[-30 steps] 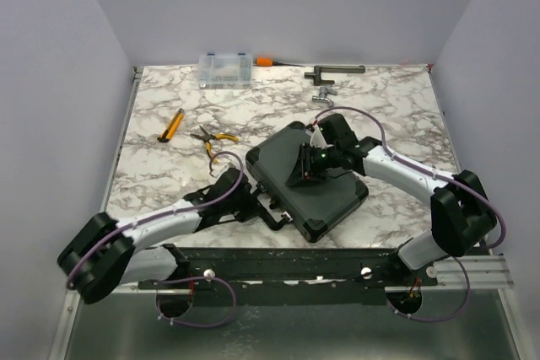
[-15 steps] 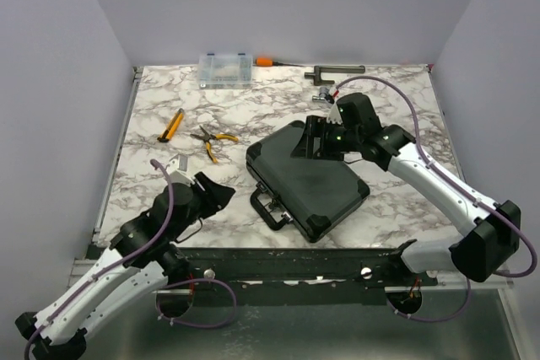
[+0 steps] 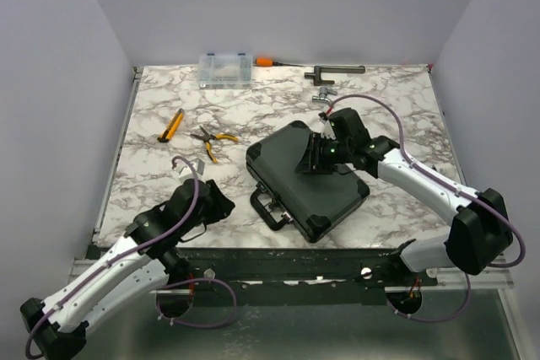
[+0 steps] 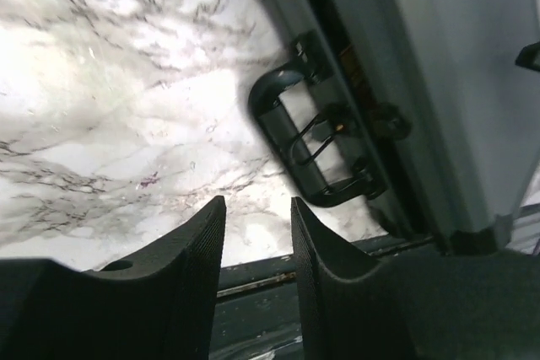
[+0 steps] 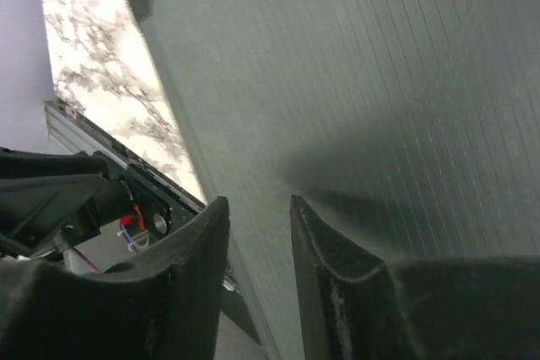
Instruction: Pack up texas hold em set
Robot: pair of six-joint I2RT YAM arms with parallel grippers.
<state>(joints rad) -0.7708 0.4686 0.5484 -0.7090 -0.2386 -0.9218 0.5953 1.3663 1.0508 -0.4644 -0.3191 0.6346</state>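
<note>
The black hard case lies closed and flat on the marble table, its handle toward the near left. My left gripper is open and empty, low over the table just left of the handle; the left wrist view shows the handle and case side ahead of my gripper. My right gripper is open and empty, just above the case lid, fingertips pointing at it. No chip rolls or card decks are in view.
A clear organizer box and an orange-handled screwdriver lie at the back. Yellow-handled pliers and a yellow tool lie left of the case. Metal parts lie at the back right.
My left gripper has pulled away from the case handle to the left. My right gripper rose to the lid's far edge, then came back down over the lid.
</note>
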